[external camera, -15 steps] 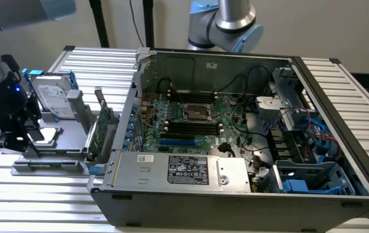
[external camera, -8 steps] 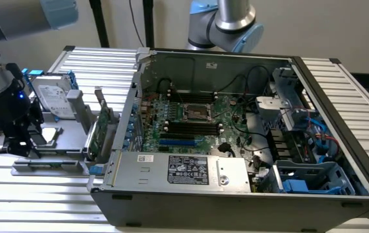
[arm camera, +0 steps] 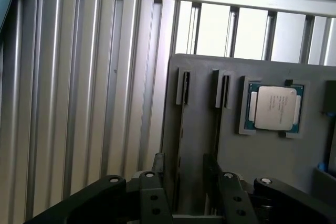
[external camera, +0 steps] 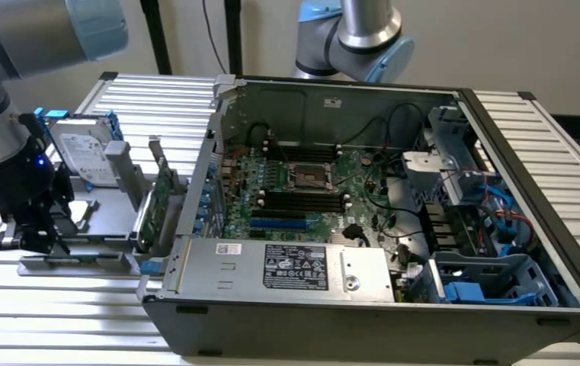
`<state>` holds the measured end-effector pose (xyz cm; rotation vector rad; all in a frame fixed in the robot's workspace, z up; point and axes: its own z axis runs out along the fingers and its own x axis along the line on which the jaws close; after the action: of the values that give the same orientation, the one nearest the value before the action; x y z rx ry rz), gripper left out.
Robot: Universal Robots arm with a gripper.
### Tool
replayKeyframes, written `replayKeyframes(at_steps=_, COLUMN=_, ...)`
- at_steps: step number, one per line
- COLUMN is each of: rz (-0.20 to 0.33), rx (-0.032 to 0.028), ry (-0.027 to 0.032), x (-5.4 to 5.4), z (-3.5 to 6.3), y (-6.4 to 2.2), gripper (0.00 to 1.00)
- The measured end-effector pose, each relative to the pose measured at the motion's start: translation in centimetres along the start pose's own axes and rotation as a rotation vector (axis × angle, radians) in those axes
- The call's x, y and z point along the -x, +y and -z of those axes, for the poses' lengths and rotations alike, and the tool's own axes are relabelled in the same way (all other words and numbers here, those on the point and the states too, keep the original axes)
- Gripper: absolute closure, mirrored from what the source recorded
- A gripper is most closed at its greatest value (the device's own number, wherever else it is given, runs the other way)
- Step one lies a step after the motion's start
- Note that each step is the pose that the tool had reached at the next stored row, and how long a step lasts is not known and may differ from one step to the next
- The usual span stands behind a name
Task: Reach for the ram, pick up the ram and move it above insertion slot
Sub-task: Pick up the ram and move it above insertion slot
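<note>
My gripper [external camera: 27, 240] hangs low over a grey holder tray [external camera: 97, 202] at the exterior view's left, outside the computer case. In the wrist view the gripper [arm camera: 185, 170] is open, and its black fingers [arm camera: 157, 174] straddle one of two narrow slots [arm camera: 181, 90] in the grey holder [arm camera: 199, 129]. A thin dark edge [arm camera: 179, 135] runs along that slot between the fingers. I cannot tell whether it is the ram seen edge-on. The fingers touch nothing that I can see. Long black memory slots [external camera: 305, 202] lie on the green motherboard inside the case.
A processor chip [arm camera: 274, 107] sits in a pocket of the holder. A silver hard drive [external camera: 81, 156] and an upright green expansion card [external camera: 162, 206] stand between the gripper and the open case [external camera: 371, 320]. A second arm [external camera: 356, 38] stands behind the case. Ribbed metal tabletop [arm camera: 79, 103] surrounds the holder.
</note>
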<state>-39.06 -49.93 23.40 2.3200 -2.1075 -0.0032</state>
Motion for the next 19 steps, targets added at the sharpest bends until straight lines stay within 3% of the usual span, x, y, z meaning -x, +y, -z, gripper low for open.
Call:
replayKeyframes(at_steps=12, rz=0.0, rx=-0.0004, ry=-0.0023, x=-0.1, z=-2.19, y=-0.31, gripper=0.58)
replayKeyframes(at_steps=19, rz=-0.001, rx=0.0002, ry=-0.0023, x=-0.2, z=-2.89, y=-0.52, gripper=0.58)
